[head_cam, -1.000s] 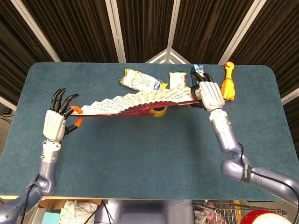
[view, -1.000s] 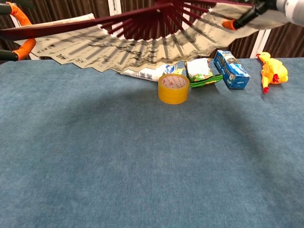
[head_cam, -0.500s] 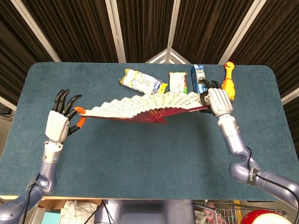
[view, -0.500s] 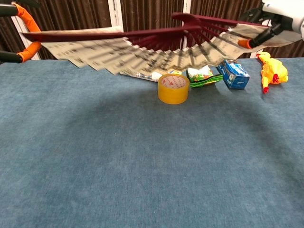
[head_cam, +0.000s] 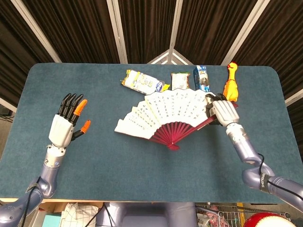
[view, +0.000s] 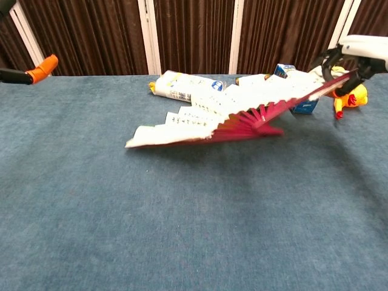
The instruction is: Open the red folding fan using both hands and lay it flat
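We see the red fan [head_cam: 163,116] spread open mid-tabletop [head_cam: 142,170], its right rib pinched by our right robot hand [head_cam: 221,109]; our left robot hand [head_cam: 66,124] is open, empty. Releasing abruptly could drop the raised edge, refolding the pleats

snack packets [head_cam: 142,81] [head_cam: 179,81] | blue carton [head_cam: 200,77] | rubber chicken [head_cam: 230,83]

A robot test lab or staged demo booth, judging by the blue felt-covered table [head_cam: 142,179] backed at twelve o'clock by dark brown pleated curtains [head_cam: 142,28] with white frame struts [head_cam: 116,28], and clutter bins [head_cam: 80,215] at six o'clock.
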